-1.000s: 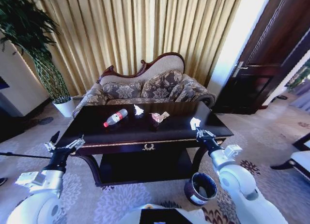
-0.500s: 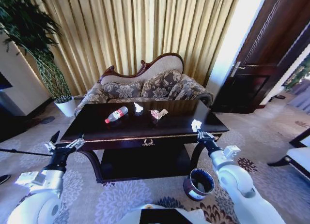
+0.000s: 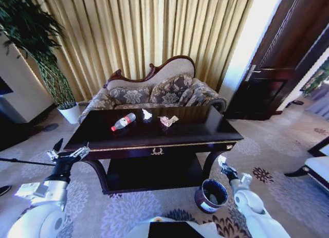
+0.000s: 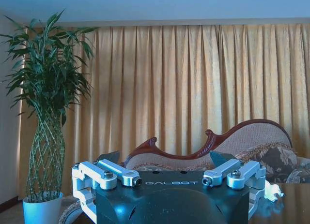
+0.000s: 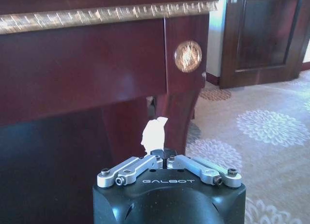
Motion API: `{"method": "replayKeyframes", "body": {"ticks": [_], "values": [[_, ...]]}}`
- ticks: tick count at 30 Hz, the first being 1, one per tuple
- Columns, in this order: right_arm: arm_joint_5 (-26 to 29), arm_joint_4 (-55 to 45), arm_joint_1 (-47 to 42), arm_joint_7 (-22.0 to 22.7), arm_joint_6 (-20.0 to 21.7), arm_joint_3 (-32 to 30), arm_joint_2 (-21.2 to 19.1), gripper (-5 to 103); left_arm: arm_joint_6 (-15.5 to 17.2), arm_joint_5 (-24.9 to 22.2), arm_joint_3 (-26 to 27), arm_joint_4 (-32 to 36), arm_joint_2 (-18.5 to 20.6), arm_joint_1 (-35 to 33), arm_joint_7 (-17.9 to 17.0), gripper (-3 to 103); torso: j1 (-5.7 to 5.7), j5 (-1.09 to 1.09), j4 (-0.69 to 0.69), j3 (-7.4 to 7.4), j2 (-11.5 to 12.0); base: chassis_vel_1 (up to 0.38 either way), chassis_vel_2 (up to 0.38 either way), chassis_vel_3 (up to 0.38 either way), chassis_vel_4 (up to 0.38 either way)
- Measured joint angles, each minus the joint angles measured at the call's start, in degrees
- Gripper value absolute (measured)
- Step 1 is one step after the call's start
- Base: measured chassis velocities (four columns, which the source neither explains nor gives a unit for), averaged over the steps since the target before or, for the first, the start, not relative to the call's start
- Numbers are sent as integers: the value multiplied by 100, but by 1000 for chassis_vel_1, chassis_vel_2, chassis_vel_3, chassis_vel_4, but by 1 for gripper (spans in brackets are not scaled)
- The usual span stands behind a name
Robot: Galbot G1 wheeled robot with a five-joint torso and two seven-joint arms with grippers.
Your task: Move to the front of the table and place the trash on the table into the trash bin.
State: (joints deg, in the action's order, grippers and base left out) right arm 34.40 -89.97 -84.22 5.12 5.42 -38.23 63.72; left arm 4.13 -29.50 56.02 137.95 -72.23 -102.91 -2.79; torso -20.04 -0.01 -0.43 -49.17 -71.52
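Three pieces of trash are seen on the bench (image 3: 154, 132), in a row near its far edge: a clear bottle (image 3: 123, 121) with a red cap lying on its side, a crumpled white tissue (image 3: 146, 114) next to it, and a pinkish wrapper (image 3: 168, 121) next to that. A fourth piece, a small white scrap (image 5: 154, 133), is clamped between the closed fingers of the right tool (image 3: 222, 163). This tool is held low, beside the front right leg of the bench and below its top, just above and beside the trash bin (image 3: 211, 195). The bin stands on the patterned carpet (image 3: 128, 212), in front of that same leg. In the right wrist view, the gold round emblem (image 5: 188, 56) on the bench corner is seen above the scrap, with a dark door (image 5: 264, 35) behind.

The left tool (image 3: 68, 154) is held at the front left corner of the bench, with its fingers spread apart and nothing between them. Behind the bench a patterned sofa (image 3: 157, 91) is placed against yellow curtains (image 3: 149, 32). A tall plant (image 3: 36, 48) in a white pot (image 3: 69, 113) stands beyond the far left corner of the bench.
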Motion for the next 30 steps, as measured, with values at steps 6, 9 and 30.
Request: {"method": "replayKeyframes", "body": {"ticks": [6,9,30], "values": [[-323,814,397,253,336,126,51,0,5,4,0,8,-26,9,10,100,0,2,0,0,0,0,0,0,0],[-519,1171,526,293,517,150,71,0,5,4,30,8,-52,8,19,100,0,1,1,0,0,0,0,0,0],[-1425,1895,715,275,362,213,471,41,-4,-29,34,198,-71,41,14,100,1,0,1,0,0,0,0,0,0]]}}
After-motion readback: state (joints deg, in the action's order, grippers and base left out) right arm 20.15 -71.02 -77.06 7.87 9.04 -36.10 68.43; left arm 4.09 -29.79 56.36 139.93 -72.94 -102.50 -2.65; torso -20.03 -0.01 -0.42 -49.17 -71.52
